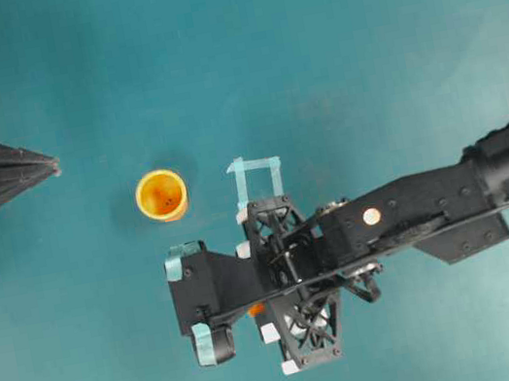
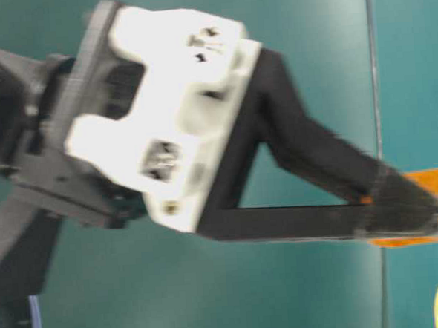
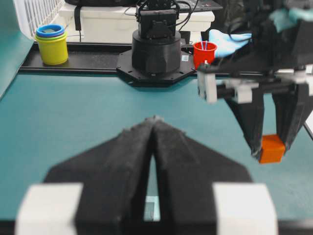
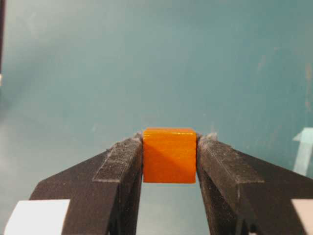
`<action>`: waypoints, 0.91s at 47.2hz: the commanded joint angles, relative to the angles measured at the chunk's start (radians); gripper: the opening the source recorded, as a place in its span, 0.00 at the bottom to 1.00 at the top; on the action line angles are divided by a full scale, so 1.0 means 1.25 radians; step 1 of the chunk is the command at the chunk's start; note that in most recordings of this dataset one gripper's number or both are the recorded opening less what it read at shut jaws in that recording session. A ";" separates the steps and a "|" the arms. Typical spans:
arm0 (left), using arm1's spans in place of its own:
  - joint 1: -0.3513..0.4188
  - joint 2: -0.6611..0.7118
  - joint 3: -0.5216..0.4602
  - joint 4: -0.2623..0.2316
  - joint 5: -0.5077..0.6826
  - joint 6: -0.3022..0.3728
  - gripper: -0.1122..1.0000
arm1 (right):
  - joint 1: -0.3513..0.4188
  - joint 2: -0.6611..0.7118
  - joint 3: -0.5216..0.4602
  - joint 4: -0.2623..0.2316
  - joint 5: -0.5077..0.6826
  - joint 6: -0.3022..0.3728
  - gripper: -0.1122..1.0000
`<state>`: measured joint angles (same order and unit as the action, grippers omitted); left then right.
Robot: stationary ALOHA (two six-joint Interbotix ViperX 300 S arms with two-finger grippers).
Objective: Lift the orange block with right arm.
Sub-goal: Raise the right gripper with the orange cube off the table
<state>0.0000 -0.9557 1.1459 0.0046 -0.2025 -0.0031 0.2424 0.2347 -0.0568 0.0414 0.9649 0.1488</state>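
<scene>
Block (image 4: 169, 154) sits clamped between the fingertips of my right hand (image 4: 169, 161), orange and square-faced, its flat sides pressed by the two black fingers (image 4: 120, 166), one on either side. In my right wrist view only teal counter (image 4: 146, 63) shows behind it, with a strip of light tape at the right edge. From my left wrist view the block (image 3: 271, 149) hangs at the tips of my right hand (image 3: 272, 147) clear above the counter (image 3: 73, 112), not touching it. From overhead my right arm (image 1: 434, 203) reaches in from the right side, and only a sliver of the orange block (image 1: 256, 310) peeks out under the hand's black framework. A round orange-yellow cup (image 1: 161, 195) stands upright up and to the left of that hand, apart from it, and a square outline of light-teal tape (image 1: 257, 178) lies on the counter between the cup and my arm.

My left hand (image 1: 55, 166) rests at the left edge of the overhead view, well apart from the cup, its two pointed fingers (image 3: 122, 161) brought together with nothing between them. Beyond the counter's far edge, in the left wrist view, stand a yellow cup with a blue rim (image 3: 51, 44) and a small red cup (image 3: 204, 53).
</scene>
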 commanded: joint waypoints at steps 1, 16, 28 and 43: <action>-0.001 0.006 -0.022 0.001 -0.004 0.000 0.10 | -0.001 -0.043 -0.034 0.000 0.016 0.002 0.46; -0.001 0.005 -0.022 0.001 -0.004 0.001 0.10 | -0.001 -0.048 -0.086 0.000 0.076 0.002 0.46; -0.001 0.005 -0.022 0.001 -0.004 0.001 0.10 | -0.001 -0.049 -0.094 0.000 0.090 0.002 0.46; 0.000 0.005 -0.022 0.001 0.010 0.001 0.10 | -0.001 -0.049 -0.096 0.001 0.090 0.004 0.46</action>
<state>0.0000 -0.9557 1.1459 0.0046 -0.1887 -0.0031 0.2424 0.2209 -0.1457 0.0414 1.0784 0.1488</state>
